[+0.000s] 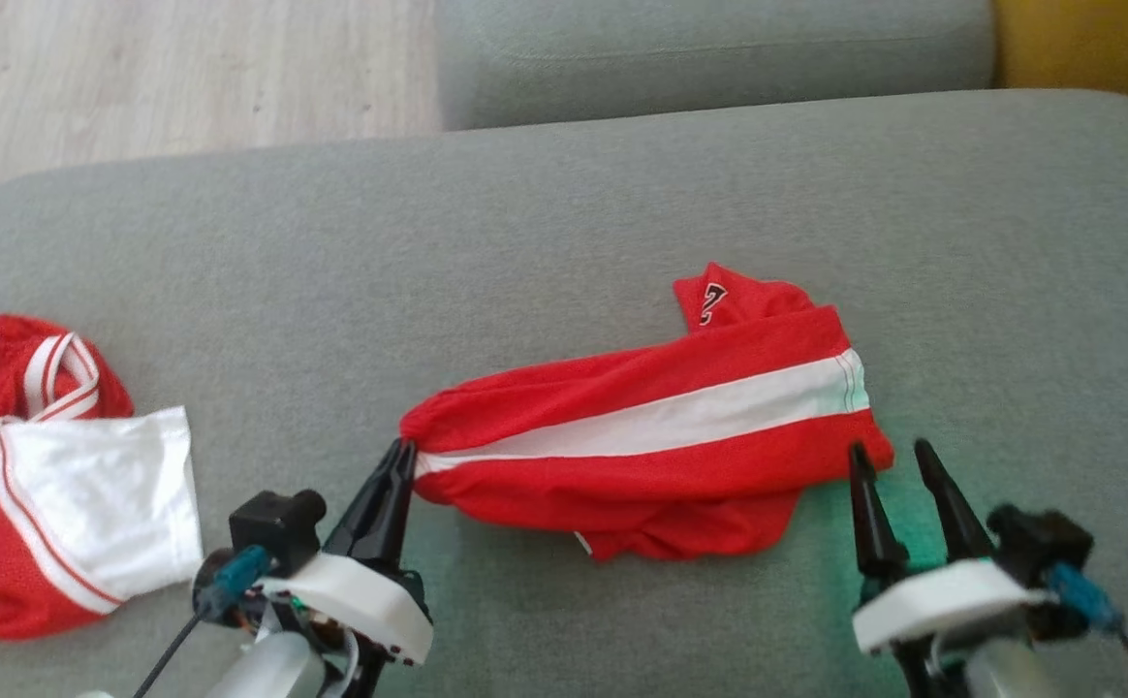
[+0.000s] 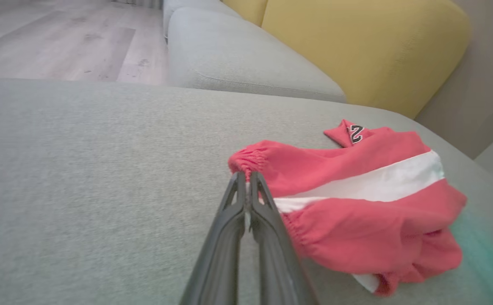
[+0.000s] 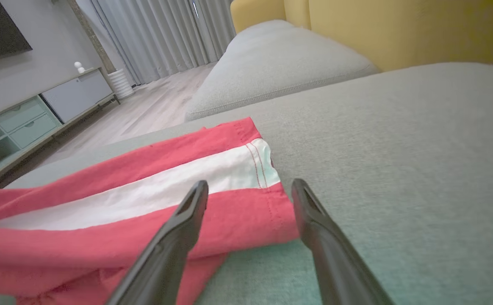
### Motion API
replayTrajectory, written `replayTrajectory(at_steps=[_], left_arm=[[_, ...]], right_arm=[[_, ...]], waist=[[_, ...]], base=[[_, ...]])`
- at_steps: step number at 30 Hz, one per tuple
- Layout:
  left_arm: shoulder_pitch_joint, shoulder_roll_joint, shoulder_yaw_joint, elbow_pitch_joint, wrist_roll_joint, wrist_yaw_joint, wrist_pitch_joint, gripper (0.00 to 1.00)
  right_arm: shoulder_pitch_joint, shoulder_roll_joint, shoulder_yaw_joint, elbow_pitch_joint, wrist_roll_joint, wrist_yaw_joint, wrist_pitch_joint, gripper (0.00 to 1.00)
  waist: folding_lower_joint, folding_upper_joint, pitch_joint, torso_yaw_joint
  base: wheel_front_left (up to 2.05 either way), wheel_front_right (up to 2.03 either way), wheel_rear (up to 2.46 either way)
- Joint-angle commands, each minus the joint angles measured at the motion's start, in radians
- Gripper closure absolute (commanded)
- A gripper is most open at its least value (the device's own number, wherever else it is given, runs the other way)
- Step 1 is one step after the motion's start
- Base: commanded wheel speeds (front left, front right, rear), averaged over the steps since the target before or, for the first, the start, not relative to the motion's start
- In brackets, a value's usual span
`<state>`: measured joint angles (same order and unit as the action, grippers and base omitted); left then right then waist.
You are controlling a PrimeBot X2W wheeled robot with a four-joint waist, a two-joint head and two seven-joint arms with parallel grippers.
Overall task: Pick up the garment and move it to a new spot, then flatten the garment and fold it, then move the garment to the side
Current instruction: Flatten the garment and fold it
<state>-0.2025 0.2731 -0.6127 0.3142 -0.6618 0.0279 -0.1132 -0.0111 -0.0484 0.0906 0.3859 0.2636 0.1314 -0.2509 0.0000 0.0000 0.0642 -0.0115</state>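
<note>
Head view: the red shorts (image 1: 642, 427) lie crumpled on the grey cushion (image 1: 564, 213), with the left gripper (image 1: 405, 451) pinching their waistband end and the right gripper (image 1: 889, 448) spread at the hem end. Left wrist view: that gripper is clamped on the gathered waistband. Right wrist view: that gripper straddles the hem corner, jaws apart and grasping nothing.

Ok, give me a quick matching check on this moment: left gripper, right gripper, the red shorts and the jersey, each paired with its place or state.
Things:
1. left gripper
2. right gripper
3. red shorts
4. jersey

Places or states:
A. crumpled at the head view's left edge, untouched
B. open, fingers either side of the hem corner
C. shut on the elastic waistband end
D. lying mid-way across the grey seat, white stripe up

Pairs: 1-C, 2-B, 3-D, 4-A
</note>
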Motion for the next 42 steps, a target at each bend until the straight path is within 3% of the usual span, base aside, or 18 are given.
replayTrajectory(at_steps=[1, 10, 18, 19, 20, 21, 23, 24, 30, 34, 42], left_arm=[[-0.067, 0.025, 0.044, -0.017, 0.014, 0.008, -0.02, 1.0], [-0.124, 0.029, 0.027, 0.052, 0.057, 0.012, -0.05, 1.0], [-0.15, 0.011, 0.014, 0.092, 0.058, 0.0, -0.066, 1.0], [-0.15, 0.008, 0.012, 0.096, 0.058, -0.002, -0.067, 1.0], [-0.151, 0.007, 0.01, 0.099, 0.058, -0.003, -0.069, 1.0], [-0.151, 0.005, 0.009, 0.102, 0.057, -0.004, -0.07, 1.0], [-0.15, 0.004, 0.007, 0.107, 0.056, -0.005, -0.073, 1.0], [-0.149, 0.003, 0.006, 0.109, 0.056, -0.006, -0.075, 1.0], [-0.145, 0.0, 0.004, 0.12, 0.05, -0.008, -0.084, 1.0], [-0.188, 0.009, 0.006, 0.096, 0.074, -0.012, -0.104, 1.0], [-0.519, 0.02, 0.026, 0.044, 0.172, -0.038, -0.119, 1.0]], right_arm=[[-0.062, -0.019, 0.034, -0.002, 0.026, -0.001, -0.011, 0.0], [-0.265, -0.118, 0.166, 0.211, 0.146, -0.001, -0.011, 0.0], [-0.349, -0.151, 0.295, 0.321, 0.277, -0.001, -0.011, 0.0], [-0.353, -0.154, 0.305, 0.329, 0.286, -0.001, -0.011, 0.06], [-0.357, -0.156, 0.313, 0.335, 0.292, -0.001, -0.011, 0.25], [-0.36, -0.159, 0.32, 0.336, 0.297, -0.001, -0.011, 0.53], [-0.363, -0.162, 0.33, 0.336, 0.3, -0.001, -0.011, 0.96], [-0.363, -0.163, 0.332, 0.336, 0.303, -0.001, -0.011, 1.0], [-0.361, -0.178, 0.362, 0.311, 0.315, -0.001, -0.011, 1.0], [-0.391, -0.206, 0.312, 0.225, 0.302, -0.001, -0.011, 1.0], [-0.626, -0.304, 0.189, 0.074, 0.234, -0.001, -0.011, 1.0]], waist=[[0.0, 0.0, 0.01, 0.012], [0.0, 0.0, 0.039, 0.042], [0.0, 0.0, 0.045, 0.07], [0.0, 0.0, 0.044, 0.072], [0.0, 0.0, 0.043, 0.074], [0.0, 0.0, 0.042, 0.075], [0.0, 0.0, 0.039, 0.076], [0.0, 0.0, 0.038, 0.076], [0.0, 0.0, 0.028, 0.069], [0.0, 0.0, 0.043, 0.054], [0.0, 0.0, 0.144, 0.018]], base=[[0.0, 0.0, 0.0], [0.0, 0.0, 0.0], [0.0, 0.0, 0.0], [0.0, 0.0, 0.0], [0.0, 0.0, 0.0], [0.0, 0.0, 0.0], [0.0, 0.0, 0.0], [0.0, 0.0, 0.0], [0.0, 0.0, 0.0], [0.0, 0.0, 0.0], [0.0, 0.0, 0.0]])
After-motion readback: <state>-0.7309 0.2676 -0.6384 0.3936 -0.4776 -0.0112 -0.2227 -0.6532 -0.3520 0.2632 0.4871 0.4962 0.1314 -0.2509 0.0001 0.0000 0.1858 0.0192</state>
